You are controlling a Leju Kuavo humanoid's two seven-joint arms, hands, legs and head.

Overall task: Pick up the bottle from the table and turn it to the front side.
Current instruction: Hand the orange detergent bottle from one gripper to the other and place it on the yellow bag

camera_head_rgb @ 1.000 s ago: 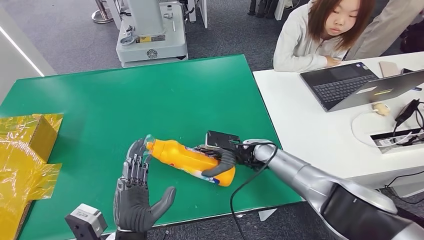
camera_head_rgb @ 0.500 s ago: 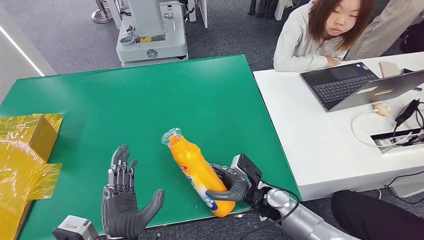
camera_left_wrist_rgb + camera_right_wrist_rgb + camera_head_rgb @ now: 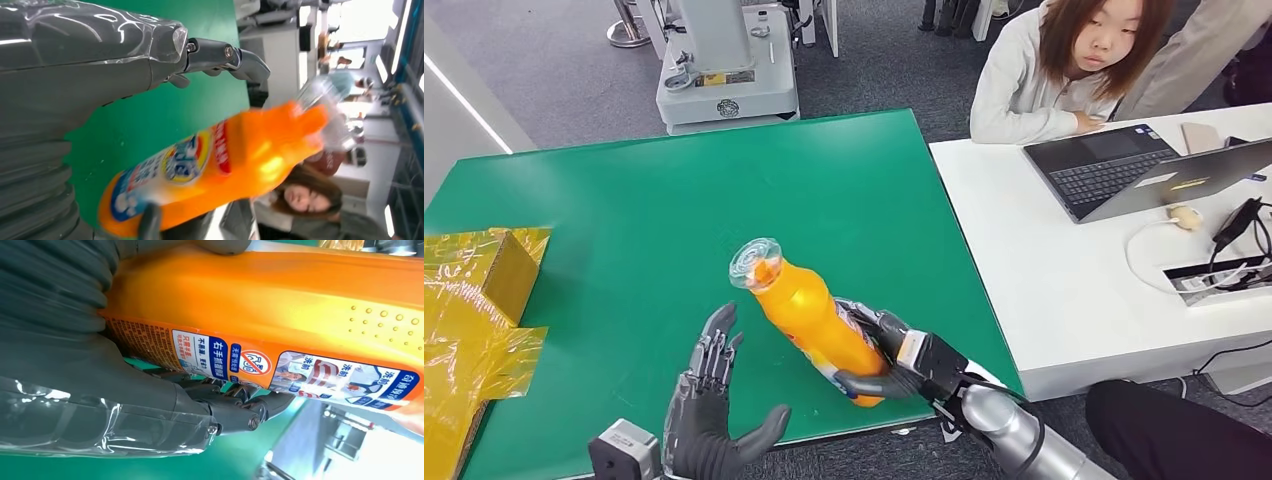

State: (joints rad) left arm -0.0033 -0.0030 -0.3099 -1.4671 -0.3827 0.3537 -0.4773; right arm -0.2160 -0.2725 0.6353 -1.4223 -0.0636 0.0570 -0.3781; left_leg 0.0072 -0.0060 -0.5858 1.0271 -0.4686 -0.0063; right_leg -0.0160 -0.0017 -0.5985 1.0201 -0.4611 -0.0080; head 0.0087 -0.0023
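An orange bottle (image 3: pixel 809 317) with a clear cap is held tilted above the green table (image 3: pixel 674 210), cap end up and toward me. My right hand (image 3: pixel 886 357) grips its lower half near the table's front edge. In the right wrist view the bottle (image 3: pixel 280 315) fills the picture with a printed label strip facing the camera and my right hand (image 3: pixel 100 390) wrapped round it. My left hand (image 3: pixel 712 410) hovers open, fingers spread, just left of the bottle without touching it. The left wrist view shows the bottle (image 3: pixel 210 170) with its round front logo beyond my left hand (image 3: pixel 100 65).
A yellow box (image 3: pixel 486 272) wrapped in crinkled yellow film sits at the table's left edge. A white desk (image 3: pixel 1064 270) with a laptop adjoins on the right, where a person (image 3: pixel 1064 70) sits. A white machine base (image 3: pixel 724 70) stands beyond the table.
My right hand has lifted the bottle from lying on the table and swung it more upright, cap toward the camera. My left hand drew back, then moved right toward the bottle.
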